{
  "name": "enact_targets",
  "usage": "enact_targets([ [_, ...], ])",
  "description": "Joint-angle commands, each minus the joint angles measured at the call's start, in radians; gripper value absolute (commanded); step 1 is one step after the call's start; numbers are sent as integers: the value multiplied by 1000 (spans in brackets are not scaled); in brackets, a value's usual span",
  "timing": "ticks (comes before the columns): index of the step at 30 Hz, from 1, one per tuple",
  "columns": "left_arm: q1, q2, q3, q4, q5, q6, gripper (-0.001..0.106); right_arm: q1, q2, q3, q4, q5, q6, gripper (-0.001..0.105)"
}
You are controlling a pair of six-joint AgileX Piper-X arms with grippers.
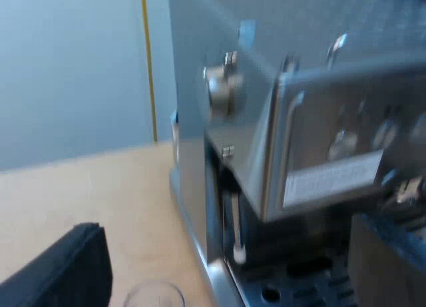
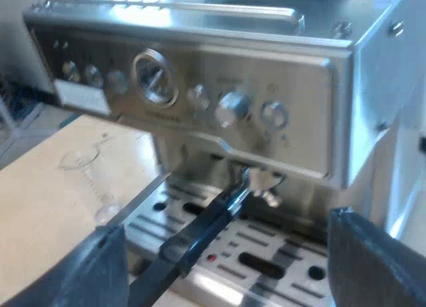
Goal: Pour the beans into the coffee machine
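Both grippers are let go and hold nothing. On my left gripper (image 1: 226,254) the two black fingers are spread far apart, and on my right gripper (image 2: 226,230) they are spread just as far.

The measuring glass (image 2: 93,184) stands on the table (image 1: 80,187), just beside the espresso machine (image 2: 200,74), near the corner of its drip tray (image 2: 279,254). From the right gripper it is off at about ten o'clock. It looks clear, and I cannot tell if beans are in it. From the left gripper its round rim is close by at about seven o'clock, between the fingers but touching neither.

From the right gripper the machine's shiny front is straight ahead at twelve o'clock. On that front are a round gauge (image 2: 154,77), a row of knobs (image 2: 233,107) beside it, and a white label (image 2: 81,97). From the left gripper the machine is at about two o'clock, seen from its side, with a side knob (image 1: 223,90) and a thin steam wand (image 1: 235,227) that hangs down over the tray.

The holder (image 2: 256,179) is locked in under the front. Its dark handle (image 2: 200,234) sticks out over the tray toward six o'clock and runs between the right gripper's fingers. They do not touch it.

Past the table is a grey wall (image 1: 66,74) with a thin yellow stripe (image 1: 150,67) going up it.
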Motion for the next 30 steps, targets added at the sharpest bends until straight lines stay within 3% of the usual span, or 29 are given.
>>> enact_targets([
  [1,-1,-2,-35,-2,-53,-13,85,1,-6,-29,5,50,-15,64],
  [9,-1,33,-79,-9,-70,-20,85,1,90,-124,110,150,-15,64],
  [18,-1,155,-196,-9,0,-31,85,-5,262,-270,118,201,-13,64],
  [22,3,202,-231,-9,16,-35,85,-56,306,-291,118,201,-7,64],
  [26,32,223,-235,-9,65,-35,85,-176,324,-291,137,114,17,64],
  [30,72,228,-235,-9,64,-35,85,-336,318,-291,160,30,17,64],
])
